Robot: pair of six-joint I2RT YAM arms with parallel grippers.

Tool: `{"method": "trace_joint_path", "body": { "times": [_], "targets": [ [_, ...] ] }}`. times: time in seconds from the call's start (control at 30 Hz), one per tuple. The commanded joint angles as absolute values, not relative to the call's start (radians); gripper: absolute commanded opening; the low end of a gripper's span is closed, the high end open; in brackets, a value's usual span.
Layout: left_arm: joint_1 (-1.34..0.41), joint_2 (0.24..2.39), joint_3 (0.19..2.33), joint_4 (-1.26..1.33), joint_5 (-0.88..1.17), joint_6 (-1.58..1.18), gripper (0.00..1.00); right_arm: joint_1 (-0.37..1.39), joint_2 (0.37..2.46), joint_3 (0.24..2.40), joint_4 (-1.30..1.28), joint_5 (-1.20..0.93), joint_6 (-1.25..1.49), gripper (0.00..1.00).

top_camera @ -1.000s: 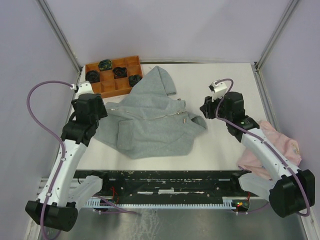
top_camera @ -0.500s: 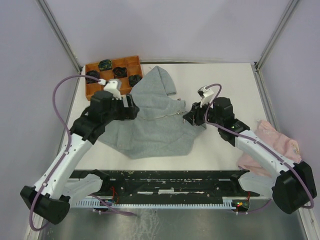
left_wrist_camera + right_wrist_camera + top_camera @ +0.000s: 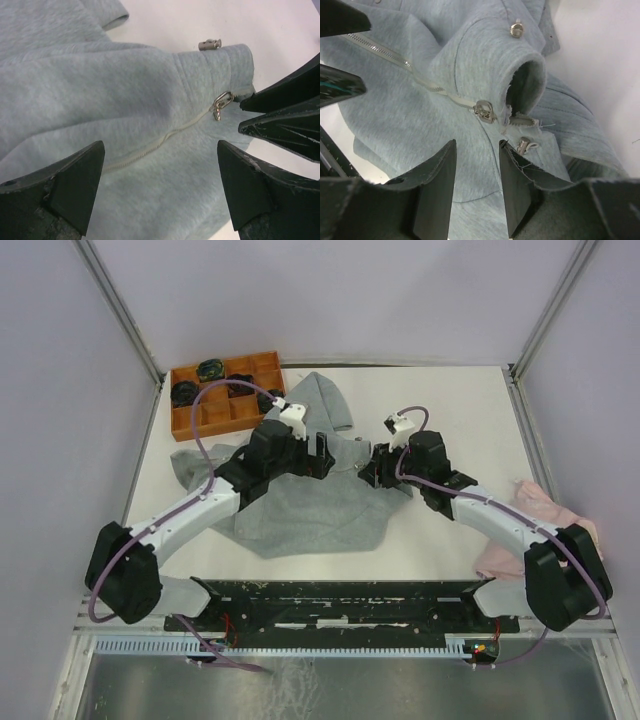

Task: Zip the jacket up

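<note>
Both my arms have swung in over the jacket (image 3: 300, 505) on the table (image 3: 450, 410). My left claw (image 3: 160, 150) gapes wide above the zipper (image 3: 175, 131). My right claw (image 3: 477, 145), narrowly parted and empty, nears the pull (image 3: 484, 111), so I judge a grasp comes next.

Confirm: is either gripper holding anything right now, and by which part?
Nothing held. Left gripper is wide open over the light grey fleece jacket; right gripper is open too, poised just short of the metal zipper pull.
</note>
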State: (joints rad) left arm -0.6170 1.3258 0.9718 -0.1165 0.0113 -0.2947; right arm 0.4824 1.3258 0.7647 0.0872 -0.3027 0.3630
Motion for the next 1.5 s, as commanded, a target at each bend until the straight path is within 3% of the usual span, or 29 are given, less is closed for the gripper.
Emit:
{"method": "trace_joint_path", "body": {
  "times": [0.0,0.37,0.53,0.63,0.8,0.9,1.0,1.2,1.47],
  "targets": [
    [-0.625,1.409,0.98,0.132,0.091,-0.183,0.99,0.475,1.338,0.831,0.167,-0.266,0.371,0.48],
    [-0.624,1.606,1.017,0.196,0.326,-0.047,0.99,0.443,1.399,0.86,0.222,-0.318,0.433,0.47],
    [-0.624,1.661,1.032,0.201,0.411,-0.027,0.94,0.437,1.417,0.865,0.221,-0.335,0.44,0.4],
    [-0.625,1.685,1.047,0.195,0.449,-0.024,0.83,0.429,1.411,0.863,0.213,-0.341,0.443,0.39],
    [-0.623,1.696,1.052,0.183,0.484,-0.021,0.36,0.425,1.343,0.859,0.128,-0.329,0.383,0.43],
    [-0.623,1.688,1.047,0.179,0.503,-0.03,0.18,0.425,1.282,0.86,0.056,-0.324,0.341,0.45],
    [-0.622,1.675,1.04,0.179,0.517,-0.047,0.05,0.425,1.214,0.846,0.024,-0.342,0.308,0.46],
    [-0.613,1.661,1.037,0.168,0.512,-0.111,0.03,0.443,1.131,0.802,0.035,-0.453,0.289,0.44],
    [-0.609,1.662,1.055,0.139,0.518,-0.211,0.03,0.519,1.226,0.732,0.1,-0.417,0.23,0.41]
  ]
}}
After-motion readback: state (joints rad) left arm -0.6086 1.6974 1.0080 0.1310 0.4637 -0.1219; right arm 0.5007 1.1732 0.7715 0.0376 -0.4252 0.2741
